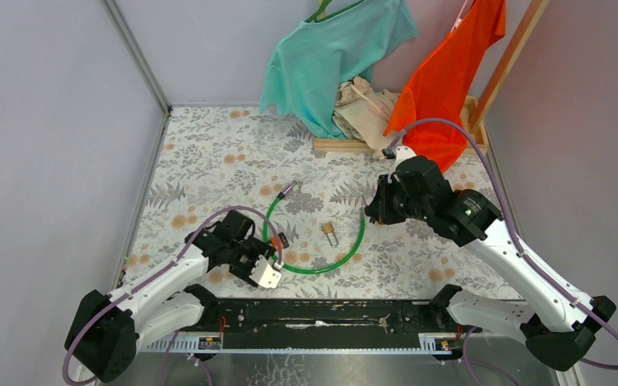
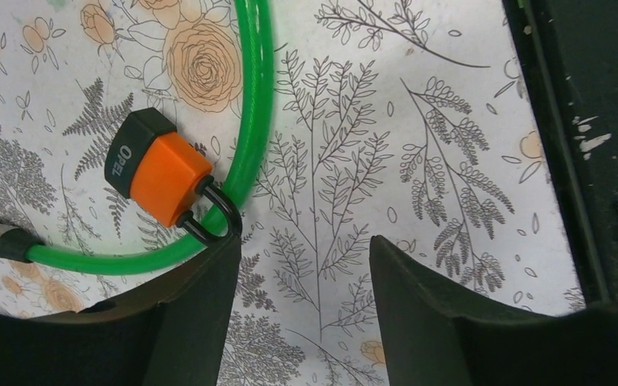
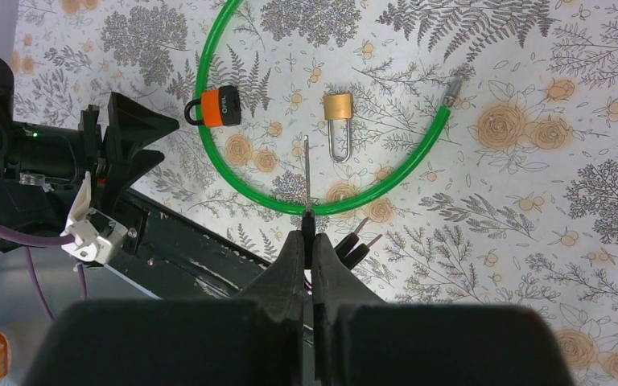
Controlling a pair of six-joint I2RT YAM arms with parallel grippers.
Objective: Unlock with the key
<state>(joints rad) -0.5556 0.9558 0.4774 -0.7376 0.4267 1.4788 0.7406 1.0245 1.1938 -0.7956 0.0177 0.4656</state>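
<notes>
Right gripper (image 3: 307, 245) fingers pinched together on the key (image 3: 306, 173): black head at the fingertips, silver blade sticking straight out. From the wrist view the blade crosses the near arc of the green cable loop (image 3: 245, 189), tip over the loop's inside; height above the cable can't be judged. Two more small keys (image 3: 360, 241) hang beside the fingers, just outside the loop. Top view puts this gripper just off the loop's right side.

Left gripper (image 2: 302, 305) jaws spread, nothing between them but the floral table cover (image 2: 451, 121). It sits at the loop's left side.

Orange padlock (image 2: 165, 177) lies on the cover at the loop's left arc, black shackle hooked around the cable, just beside one left fingertip.

Brass padlock (image 3: 338, 108) lies inside the loop, clear of the cable.
</notes>
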